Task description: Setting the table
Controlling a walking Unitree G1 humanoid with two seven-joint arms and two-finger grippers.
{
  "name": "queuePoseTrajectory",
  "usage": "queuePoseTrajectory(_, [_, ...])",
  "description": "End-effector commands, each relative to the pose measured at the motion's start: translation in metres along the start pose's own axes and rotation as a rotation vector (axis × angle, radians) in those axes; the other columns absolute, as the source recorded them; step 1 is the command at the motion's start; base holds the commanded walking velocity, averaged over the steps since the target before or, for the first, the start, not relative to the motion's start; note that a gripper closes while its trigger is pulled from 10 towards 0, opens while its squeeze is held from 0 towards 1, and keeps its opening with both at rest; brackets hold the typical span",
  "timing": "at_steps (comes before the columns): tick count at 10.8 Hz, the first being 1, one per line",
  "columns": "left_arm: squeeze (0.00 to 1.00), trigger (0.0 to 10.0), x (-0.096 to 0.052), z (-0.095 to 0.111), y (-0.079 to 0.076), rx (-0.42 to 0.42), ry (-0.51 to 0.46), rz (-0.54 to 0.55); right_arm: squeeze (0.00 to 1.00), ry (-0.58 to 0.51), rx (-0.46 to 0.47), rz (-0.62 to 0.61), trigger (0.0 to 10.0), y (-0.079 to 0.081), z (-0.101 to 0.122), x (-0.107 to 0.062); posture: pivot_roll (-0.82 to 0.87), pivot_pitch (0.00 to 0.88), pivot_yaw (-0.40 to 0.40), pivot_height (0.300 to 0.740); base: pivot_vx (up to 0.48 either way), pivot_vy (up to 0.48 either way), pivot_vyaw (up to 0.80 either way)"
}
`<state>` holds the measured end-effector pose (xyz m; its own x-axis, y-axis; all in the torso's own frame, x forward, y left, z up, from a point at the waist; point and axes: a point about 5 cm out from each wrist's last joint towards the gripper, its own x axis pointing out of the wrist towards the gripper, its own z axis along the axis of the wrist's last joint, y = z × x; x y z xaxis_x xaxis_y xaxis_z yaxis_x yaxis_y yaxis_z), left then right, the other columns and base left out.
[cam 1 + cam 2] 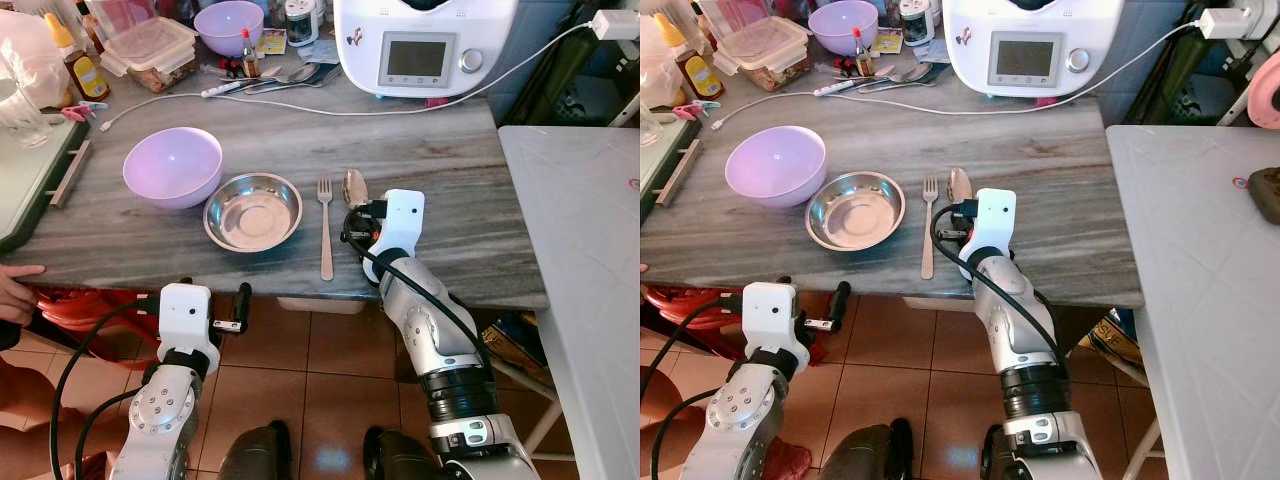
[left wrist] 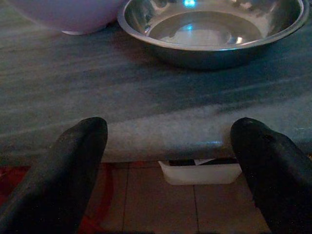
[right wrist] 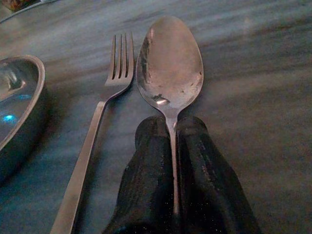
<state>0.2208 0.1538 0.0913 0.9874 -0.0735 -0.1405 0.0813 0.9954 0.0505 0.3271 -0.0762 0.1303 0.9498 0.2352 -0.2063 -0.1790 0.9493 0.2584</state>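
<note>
Cutlery and bowls sit along the near edge of the grey stone counter (image 1: 450,180). The right gripper (image 3: 173,141) rests low over that edge with its two black fingers pinched tight on the handle of a spoon (image 3: 169,68); the spoon's bowl points toward the back of the counter and lies just beside the tines of a fork (image 1: 325,225), not touching them. The fork lies flat, its handle reaching the near edge. On the fork's other side, toward the counter's left end, stands a steel bowl (image 1: 253,211), and next to that a lilac bowl (image 1: 172,165), the two rims close together or touching. The left gripper (image 2: 170,161) is at about counter-top height at the near edge, in front of the steel bowl, its fingers spread wide with nothing between them. Along the back edge stand a white kitchen machine (image 1: 425,45) with a small screen, a second lilac bowl (image 1: 228,25), a lidded plastic box (image 1: 150,50) and a white cable (image 1: 300,105). A person's hand (image 1: 15,290) rests at the near left corner.
</note>
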Motion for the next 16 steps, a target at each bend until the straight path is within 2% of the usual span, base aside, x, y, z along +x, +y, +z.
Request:
queuePoseTrajectory(1, [0.0,10.0,-0.001,0.002,0.002,0.003,-0.003,0.006,0.76,0.09,0.035,-0.044,10.0,-0.012,-0.02,-0.002,0.06,0.211,0.066,0.74,0.0,0.0,0.0])
queuePoseTrajectory(2, [0.0,10.0,-0.001,0.002,0.002,0.002,-0.002,0.006,1.0,0.087,0.029,-0.048,10.0,-0.014,-0.019,-0.002,0.06,0.211,0.067,0.74,0.0,0.0,0.0])
queuePoseTrajectory(7, [0.0,10.0,0.0,0.002,0.002,0.004,-0.002,0.002,1.0,0.048,-0.006,-0.049,10.0,-0.017,-0.011,-0.002,0.06,0.21,0.069,0.74,0.0,0.0,0.0])
queuePoseTrajectory(14, [0.0,10.0,0.004,0.002,0.002,-0.003,-0.016,0.005,1.0,-0.191,0.029,-0.049,10.0,-0.024,0.02,-0.016,0.05,0.154,0.071,0.74,0.0,0.0,0.0])
queuePoseTrajectory(16, [0.0,10.0,0.003,-0.004,0.007,-0.019,-0.012,0.053,1.0,-0.293,-0.06,-0.02,10.0,-0.031,0.025,-0.025,0.05,0.09,0.074,0.74,0.0,0.0,0.0])
